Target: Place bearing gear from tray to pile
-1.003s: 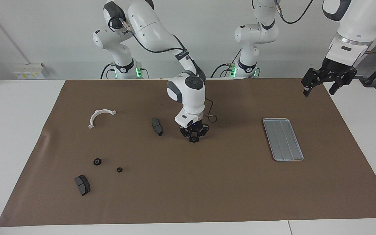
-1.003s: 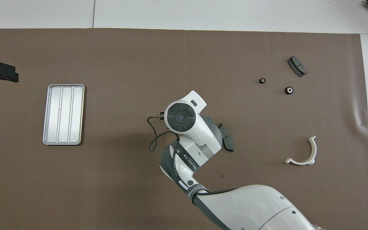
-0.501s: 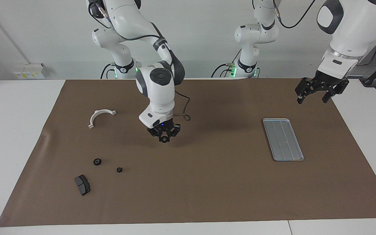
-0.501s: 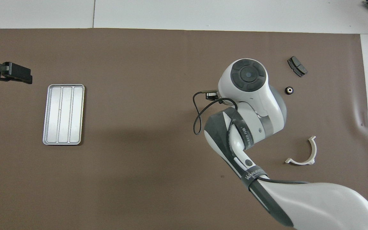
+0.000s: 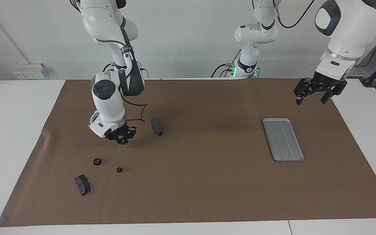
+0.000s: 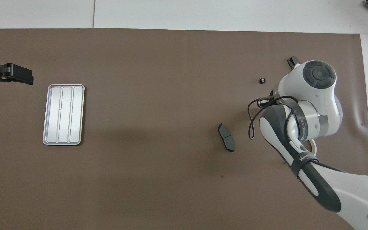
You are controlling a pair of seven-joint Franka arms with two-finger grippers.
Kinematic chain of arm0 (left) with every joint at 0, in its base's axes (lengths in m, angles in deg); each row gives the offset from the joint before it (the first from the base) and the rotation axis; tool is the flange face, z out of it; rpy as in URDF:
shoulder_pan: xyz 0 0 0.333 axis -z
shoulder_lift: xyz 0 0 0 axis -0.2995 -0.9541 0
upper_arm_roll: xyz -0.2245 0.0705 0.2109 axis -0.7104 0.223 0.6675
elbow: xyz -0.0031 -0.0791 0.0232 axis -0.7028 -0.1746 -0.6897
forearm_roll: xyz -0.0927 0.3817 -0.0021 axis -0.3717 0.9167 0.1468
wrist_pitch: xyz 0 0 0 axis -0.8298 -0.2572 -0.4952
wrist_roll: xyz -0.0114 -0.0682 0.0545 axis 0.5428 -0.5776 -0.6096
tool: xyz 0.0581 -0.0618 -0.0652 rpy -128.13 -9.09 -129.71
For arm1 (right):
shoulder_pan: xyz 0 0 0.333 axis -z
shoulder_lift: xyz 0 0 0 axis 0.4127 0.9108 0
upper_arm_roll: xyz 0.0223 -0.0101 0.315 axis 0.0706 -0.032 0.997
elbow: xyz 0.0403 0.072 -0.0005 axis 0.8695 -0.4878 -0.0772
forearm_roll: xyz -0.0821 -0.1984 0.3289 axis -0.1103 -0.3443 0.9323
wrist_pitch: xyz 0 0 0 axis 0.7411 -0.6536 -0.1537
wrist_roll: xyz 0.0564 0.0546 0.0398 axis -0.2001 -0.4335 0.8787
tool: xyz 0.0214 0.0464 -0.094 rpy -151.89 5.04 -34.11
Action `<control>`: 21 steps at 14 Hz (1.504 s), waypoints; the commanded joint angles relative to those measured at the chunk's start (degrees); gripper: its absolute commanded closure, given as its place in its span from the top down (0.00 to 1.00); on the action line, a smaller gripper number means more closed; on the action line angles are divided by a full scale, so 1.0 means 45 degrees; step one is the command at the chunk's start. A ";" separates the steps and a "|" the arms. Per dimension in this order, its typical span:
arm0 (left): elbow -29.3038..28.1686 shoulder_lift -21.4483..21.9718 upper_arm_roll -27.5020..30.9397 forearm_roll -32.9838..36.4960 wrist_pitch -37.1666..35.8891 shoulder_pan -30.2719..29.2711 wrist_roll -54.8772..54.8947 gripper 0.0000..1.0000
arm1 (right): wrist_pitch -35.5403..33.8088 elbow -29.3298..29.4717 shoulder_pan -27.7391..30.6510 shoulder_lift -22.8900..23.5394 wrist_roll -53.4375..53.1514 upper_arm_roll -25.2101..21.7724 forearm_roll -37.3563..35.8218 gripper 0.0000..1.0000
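Black and round, the bearing gear (image 5: 122,141) sits pinched in my right hand (image 5: 121,138), raised over the brown mat (image 5: 207,182) well toward the right arm's end of the bench (image 5: 18,130) from the tray (image 5: 283,139). Two more small black gears (image 5: 97,161) (image 5: 119,169) lie on the mat below it. My left hand (image 5: 315,94) waits, fingers spread and holding nothing, above the mat's edge beside the bare tray.
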 commanded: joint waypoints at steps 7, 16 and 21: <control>-0.0489 0.0400 0.0055 0.0038 0.0223 0.0046 0.0066 1.00 | 0.3315 -0.3265 0.1226 -0.0949 0.1926 0.0222 0.0053 0.42; -0.0528 0.0517 0.0055 0.0038 0.0028 -0.0110 0.0085 1.00 | 0.1507 -0.1300 0.0953 -0.1379 -0.1960 0.0301 -0.0142 1.00; -0.0528 0.0517 0.0055 0.0038 0.0028 -0.0091 0.0085 1.00 | -0.2597 0.1575 0.1167 -0.1845 -0.1902 0.0184 0.0072 1.00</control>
